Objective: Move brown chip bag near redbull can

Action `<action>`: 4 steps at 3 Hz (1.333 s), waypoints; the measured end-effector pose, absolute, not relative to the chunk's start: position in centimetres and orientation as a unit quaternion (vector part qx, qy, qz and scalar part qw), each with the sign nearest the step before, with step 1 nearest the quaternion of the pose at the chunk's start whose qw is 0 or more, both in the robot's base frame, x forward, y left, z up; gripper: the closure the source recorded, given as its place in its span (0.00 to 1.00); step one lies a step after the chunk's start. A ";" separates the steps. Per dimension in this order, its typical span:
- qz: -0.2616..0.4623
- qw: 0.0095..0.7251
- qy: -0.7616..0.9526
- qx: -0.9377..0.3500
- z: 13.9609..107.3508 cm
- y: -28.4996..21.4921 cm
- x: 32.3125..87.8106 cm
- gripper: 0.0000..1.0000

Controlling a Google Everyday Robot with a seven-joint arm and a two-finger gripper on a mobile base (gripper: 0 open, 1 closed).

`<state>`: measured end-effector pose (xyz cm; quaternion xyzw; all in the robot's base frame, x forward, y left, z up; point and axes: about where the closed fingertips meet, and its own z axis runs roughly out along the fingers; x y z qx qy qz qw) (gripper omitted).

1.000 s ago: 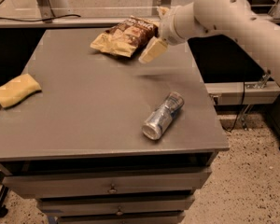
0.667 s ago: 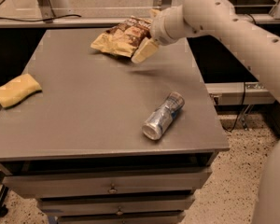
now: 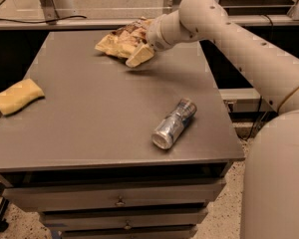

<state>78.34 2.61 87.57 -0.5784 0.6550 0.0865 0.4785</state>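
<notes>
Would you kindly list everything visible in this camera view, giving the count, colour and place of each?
brown chip bag: one, pale yellow with a dark brown centre, crumpled at the far edge of the table.
redbull can: one, silver and blue, lying on its side on the table's front right part, apart from the bag.
sponge: one, yellow, at the table's left edge.
table: one, grey, in the middle of the view.
drawers: at least two, grey, stacked under the table top.
cable: one, black, behind the table at the upper left.
arm: one, off-white, reaching in from the right.
gripper: one, tan, at the chip bag's right end.
</notes>
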 end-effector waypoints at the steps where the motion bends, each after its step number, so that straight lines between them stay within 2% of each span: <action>1: 0.102 0.475 0.660 -0.574 86.7 3.5 78.3 0.40; 3: 0.092 0.473 0.665 -0.571 86.8 3.2 78.0 0.87; 4: 0.076 0.471 0.664 -0.576 88.0 2.1 77.8 1.00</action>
